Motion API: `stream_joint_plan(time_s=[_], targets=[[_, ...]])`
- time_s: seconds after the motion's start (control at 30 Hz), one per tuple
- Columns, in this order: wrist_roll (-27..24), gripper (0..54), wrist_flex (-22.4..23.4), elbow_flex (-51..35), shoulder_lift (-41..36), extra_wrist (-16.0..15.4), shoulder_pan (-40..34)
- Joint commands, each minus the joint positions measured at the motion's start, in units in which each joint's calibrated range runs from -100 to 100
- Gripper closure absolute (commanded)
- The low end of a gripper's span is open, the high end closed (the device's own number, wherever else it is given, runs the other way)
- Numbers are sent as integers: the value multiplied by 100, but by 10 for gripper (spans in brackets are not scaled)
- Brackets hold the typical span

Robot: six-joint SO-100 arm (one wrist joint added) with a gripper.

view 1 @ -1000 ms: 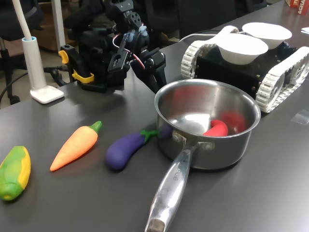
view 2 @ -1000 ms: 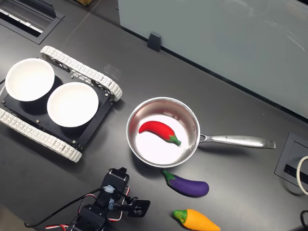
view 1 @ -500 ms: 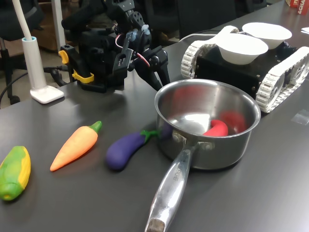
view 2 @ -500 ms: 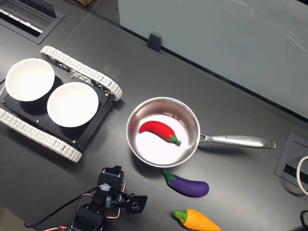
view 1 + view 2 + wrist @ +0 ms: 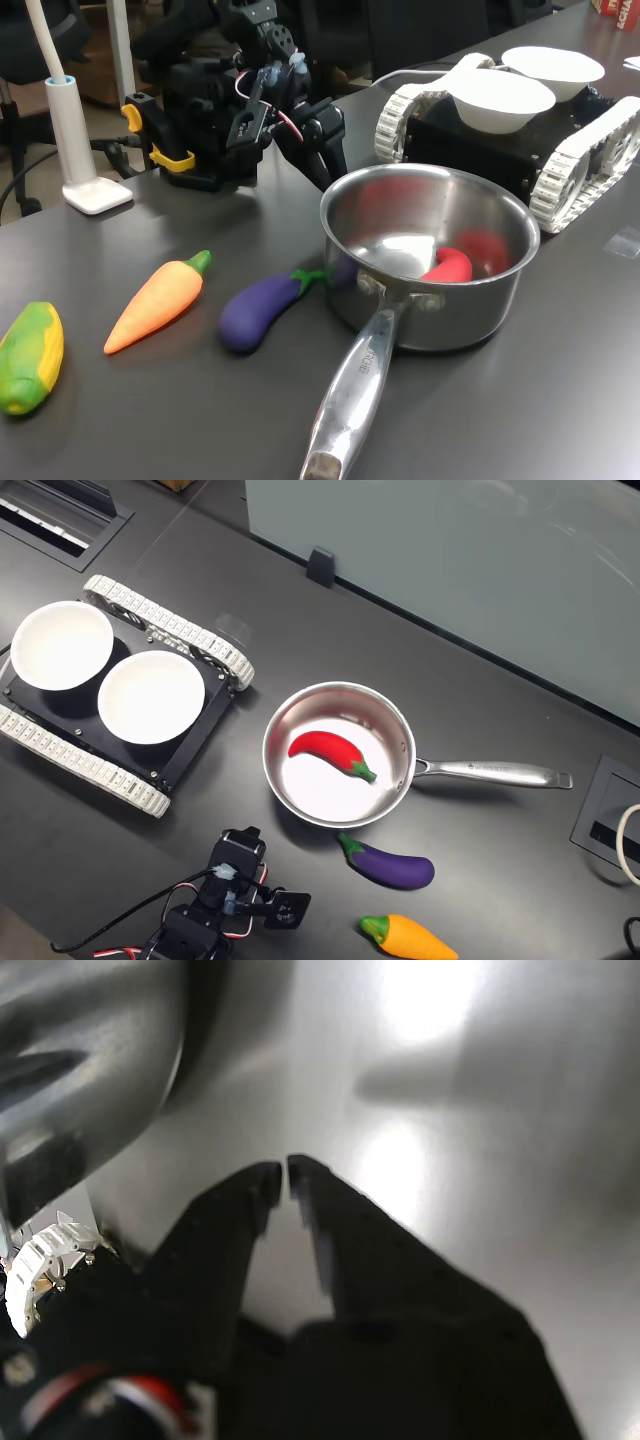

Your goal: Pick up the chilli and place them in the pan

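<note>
One end effector (image 5: 279, 1174) fills the wrist view, and its two dark jaws stand nearly together, with only a thin slit between the tips and nothing held in it. Behind them is the grey tabletop (image 5: 480, 1160) with bright lamp reflections; a curved metal wall, probably the pan (image 5: 90, 1070), shows out of focus at one edge. The chilli does not show here, which fits an arm that carries nothing.

In the first exterior view the pan (image 5: 430, 265) stands in the middle of the tabletop (image 5: 560, 400), its long handle pointing toward the camera. The chilli (image 5: 450, 265) lies inside on the bottom, against the wall on the first exterior view's right, so the task seems done. The end effector (image 5: 325, 150) hangs low just behind the pan's rim, outside it and apart from it. An eggplant (image 5: 262, 310), a carrot (image 5: 155, 305) and a corn cob (image 5: 30, 355) lie in a row on the first exterior view's left, not touched. Two white bowls (image 5: 500, 98) sit on a tracked vehicle (image 5: 590, 150) behind.

In the second exterior view, from above, the chilli (image 5: 330, 752) lies across the pan's floor (image 5: 300, 785), its green stem toward the handle. The end effector (image 5: 285, 910) is near the bottom edge, well apart from the pan, likely because it has no more work there.
</note>
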Motion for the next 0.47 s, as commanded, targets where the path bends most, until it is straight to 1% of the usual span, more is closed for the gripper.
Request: stream_joint_plan(time_s=[0.0,0.43], targets=[[-83,534,-167,-147,-58,-20,210],[-225,534,-167,-147,-58,-20,462]])
